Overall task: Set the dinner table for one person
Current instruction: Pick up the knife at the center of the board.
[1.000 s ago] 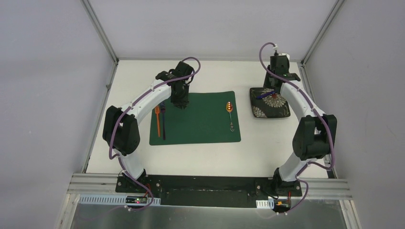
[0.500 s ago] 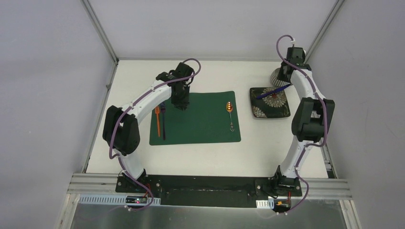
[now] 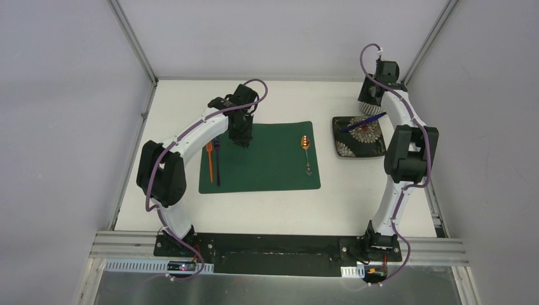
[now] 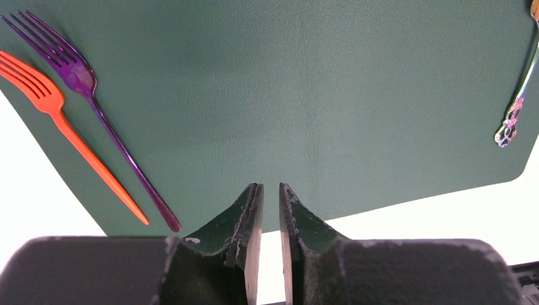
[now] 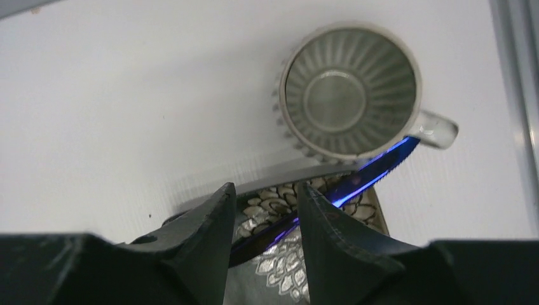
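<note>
1. the dinner table is a large, flat white top with thin metal posts at its corners. my two arms are bolted at its near edge and curve out over it.
2. a dark green placemat lies on the table, in the middle and a little to the left.
3. my left claw hangs over the far left part of the placemat, pointing down. its fingers stand close together with a thin gap between them, and nothing is in the gap.
4. just left of that claw, an orange fork and a purple fork lie side by side along the left edge of the placemat. the orange one is on the outside. both have their prongs toward the far side of the table.
5. a spoon lies on the right part of the placemat, well apart from the forks, with its golden bowl toward the far side.
6. to the right of the placemat, and not touching it, a dark plate with a white flower pattern sits on the table.
7. a blue knife lies slanted across the far part of the plate.
8. a ribbed grey mug stands upright on the table just beyond the plate, near the far right corner. the knife's tip is close to it, but i cannot tell whether they touch.
9. my right claw hangs above the plate's far edge, beside the mug. its fingers are apart and grip nothing. the knife shows through the gap, lying on the plate below.
</note>
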`<state>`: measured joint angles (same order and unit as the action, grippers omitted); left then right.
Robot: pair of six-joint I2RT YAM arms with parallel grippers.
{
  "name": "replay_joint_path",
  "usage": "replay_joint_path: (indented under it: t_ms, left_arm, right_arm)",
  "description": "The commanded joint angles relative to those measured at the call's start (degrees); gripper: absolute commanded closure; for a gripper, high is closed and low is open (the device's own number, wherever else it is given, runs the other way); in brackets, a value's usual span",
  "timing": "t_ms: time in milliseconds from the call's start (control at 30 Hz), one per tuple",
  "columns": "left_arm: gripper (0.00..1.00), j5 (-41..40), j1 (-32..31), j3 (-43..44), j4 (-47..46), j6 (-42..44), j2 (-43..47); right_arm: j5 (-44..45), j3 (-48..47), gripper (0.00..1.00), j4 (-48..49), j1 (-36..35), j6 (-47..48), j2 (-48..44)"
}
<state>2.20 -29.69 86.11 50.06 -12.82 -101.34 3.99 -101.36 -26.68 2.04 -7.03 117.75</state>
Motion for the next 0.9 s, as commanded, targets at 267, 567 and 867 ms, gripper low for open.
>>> replay_joint_path:
  t_ms: [267, 567, 867]
  left_arm:
    - [0.83, 1.3, -0.7, -0.9, -2.2, -0.4, 1.4]
    - [0.83, 1.9, -1.0, -1.0, -2.3, -0.5, 2.3]
    - [0.83, 1.8, -1.0, -1.2, -2.3, -0.5, 3.0]
  right_arm:
    - [3.4, 23.8, 0.57, -0.2, -3.3, -8.4, -20.4]
    - [10.2, 44.5, 0.56, 18.4, -2.9, -22.0, -32.7]
    - [10.1, 53.2, 0.55, 32.8, -2.4, -37.5, -32.2]
